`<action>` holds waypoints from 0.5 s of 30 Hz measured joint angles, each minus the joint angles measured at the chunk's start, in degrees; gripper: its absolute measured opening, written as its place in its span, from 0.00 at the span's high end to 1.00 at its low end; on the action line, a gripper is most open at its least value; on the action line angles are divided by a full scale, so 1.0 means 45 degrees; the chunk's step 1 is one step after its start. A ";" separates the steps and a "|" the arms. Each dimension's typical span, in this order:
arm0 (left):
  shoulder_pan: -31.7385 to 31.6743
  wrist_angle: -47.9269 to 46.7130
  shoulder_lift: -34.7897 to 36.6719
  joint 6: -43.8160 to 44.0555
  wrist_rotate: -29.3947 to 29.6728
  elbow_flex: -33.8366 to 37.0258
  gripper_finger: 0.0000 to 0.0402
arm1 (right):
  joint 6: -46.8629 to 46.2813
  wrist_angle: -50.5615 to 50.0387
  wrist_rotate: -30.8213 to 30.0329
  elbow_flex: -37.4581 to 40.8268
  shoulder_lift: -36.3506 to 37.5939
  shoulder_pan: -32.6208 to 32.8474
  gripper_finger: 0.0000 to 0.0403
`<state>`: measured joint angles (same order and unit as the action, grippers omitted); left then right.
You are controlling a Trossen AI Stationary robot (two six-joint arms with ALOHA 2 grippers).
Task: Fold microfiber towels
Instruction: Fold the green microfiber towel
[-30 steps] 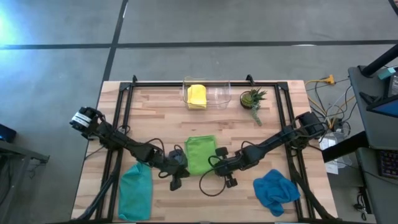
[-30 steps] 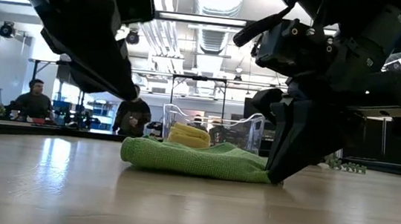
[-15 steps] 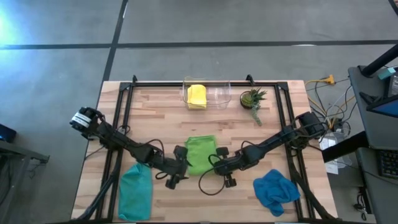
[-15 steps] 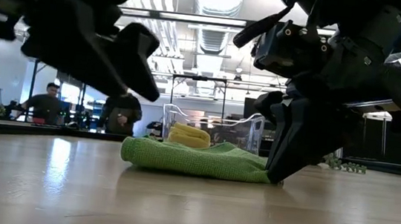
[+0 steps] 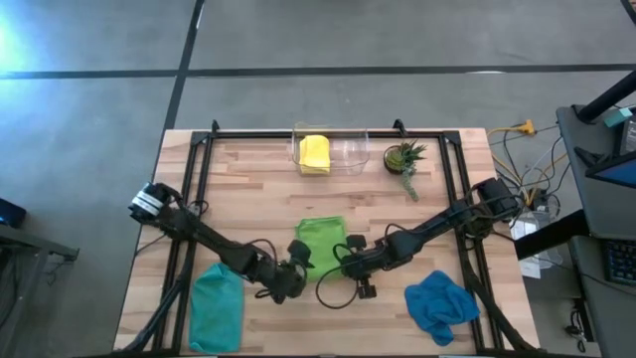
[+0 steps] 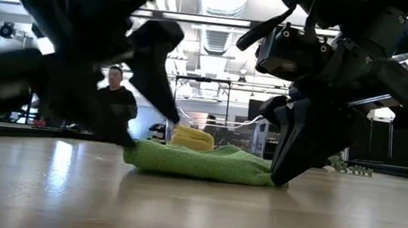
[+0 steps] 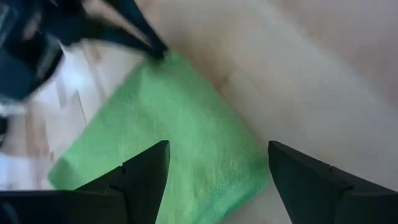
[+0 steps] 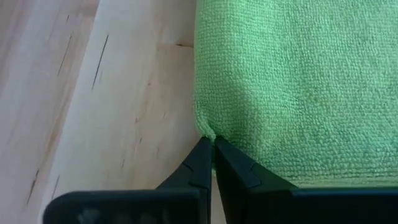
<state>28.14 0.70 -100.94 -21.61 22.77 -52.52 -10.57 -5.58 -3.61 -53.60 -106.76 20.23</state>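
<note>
High view: folded lime green towel (image 5: 319, 242) mid-tabletop (image 5: 248, 179), right gripper (image 5: 347, 257) jaws clenched on its near right corner, left gripper (image 5: 295, 262) jaws released beside its near left corner.

A small green potted plant (image 5: 404, 157) is sitting near the far edge of the wooden table (image 5: 258, 189), just beside a clear plastic container (image 5: 348, 149). A person in dark clothing (image 6: 116, 105) is standing in the room beyond the table.
</note>
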 joint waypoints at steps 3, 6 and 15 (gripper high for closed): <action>0.0026 -0.0526 -0.0477 -0.0063 0.0040 -0.0463 0.36 | 0.0000 -0.0005 0.0009 0.0000 0.0000 0.0000 0.98; 0.0139 -0.0943 -0.0772 -0.0072 0.0039 -0.0801 0.36 | -0.0019 -0.0010 0.0185 0.0000 0.0005 -0.0010 0.98; 0.0596 -0.1456 -0.0981 0.0055 0.2070 -0.0844 0.39 | -0.0321 -0.0010 0.0182 0.0000 0.0005 -0.0010 0.98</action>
<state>30.82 -5.85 -105.36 -21.37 32.09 -56.31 -12.01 -5.63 -2.79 -53.60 -106.74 20.18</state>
